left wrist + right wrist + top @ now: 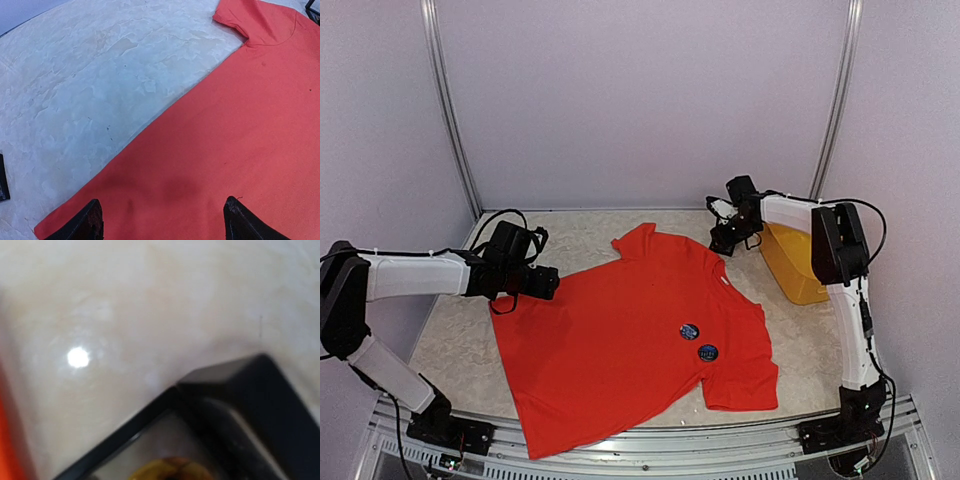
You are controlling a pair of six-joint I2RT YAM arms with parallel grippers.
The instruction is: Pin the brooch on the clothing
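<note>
Top external, shirt: the red-orange shirt (pixel 620 340) lay spread flat on the table (pixel 450 330), collar toward the yellow basket (pixel 795 265) on my right.
Top external, badges: two round dark badges (pixel 698 341) sat close together on the chest, near the sleeve closest to my bases. I could not tell whether they were pinned or only lying there.
Top external, arms: my left gripper (pixel 550 283) was at the shirt's far hem corner. My right gripper (pixel 722 238) was between the collar and the basket, off the cloth.
Left wrist, fingers: my two fingertips (pixel 92 220) stood wide apart, released and holding nothing, low over the cloth just inside its edge.
Right wrist, fingers: all blur, with pale table, a black open box or frame and a yellowish blob (pixel 167 467) at the bottom. I could not tell whether that gripper was clenched or holding anything.
Step in hand: I judged it to be fetching or bringing a badge from the basket side while my left readied to steady the cloth.
Next move: it called for my left to press or pinch the shirt taut, and my right to come down over bare chest fabric beside the badges.
</note>
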